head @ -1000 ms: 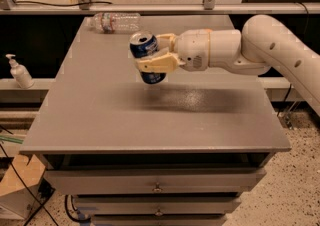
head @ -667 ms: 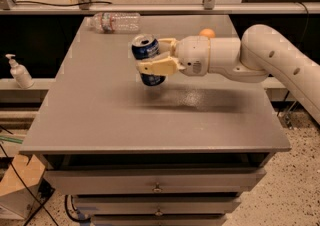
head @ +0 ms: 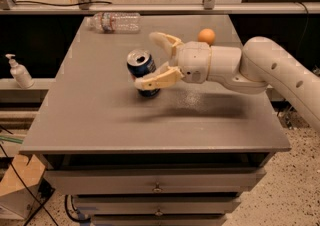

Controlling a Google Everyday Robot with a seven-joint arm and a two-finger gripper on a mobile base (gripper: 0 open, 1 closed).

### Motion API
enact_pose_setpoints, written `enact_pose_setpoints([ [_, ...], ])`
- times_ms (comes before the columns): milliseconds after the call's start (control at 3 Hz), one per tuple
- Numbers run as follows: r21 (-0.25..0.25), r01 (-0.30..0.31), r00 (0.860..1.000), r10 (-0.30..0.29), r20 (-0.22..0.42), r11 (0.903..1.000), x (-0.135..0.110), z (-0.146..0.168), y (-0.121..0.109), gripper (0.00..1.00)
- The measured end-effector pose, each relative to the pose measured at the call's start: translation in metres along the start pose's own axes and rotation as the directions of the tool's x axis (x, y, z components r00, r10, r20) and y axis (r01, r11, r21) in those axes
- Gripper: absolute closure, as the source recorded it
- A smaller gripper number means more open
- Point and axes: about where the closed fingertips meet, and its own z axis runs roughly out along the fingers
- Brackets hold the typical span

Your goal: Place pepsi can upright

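The pepsi can is dark blue with a silver top and pull tab. It leans to the left over the grey table, near the middle. My gripper reaches in from the right and is open around the can. The far finger stands apart from the can, behind and to its right. The near finger lies across the front of the can's lower part and hides it there; I cannot tell whether it touches.
A clear plastic bottle with a red-and-white label lies at the table's back left. An orange ball sits behind my wrist. A soap dispenser stands on a shelf to the left. Drawers are below the tabletop.
The gripper was shut on the can and held it above the table. Now the fingers have spread and the can leans to the left.
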Motion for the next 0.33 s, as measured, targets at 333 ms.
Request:
enact_pose_setpoints([
  [333,-0.002,0.012,1.0,-0.012,0.002,0.9999,-0.0013,0.0009,0.001,0.0],
])
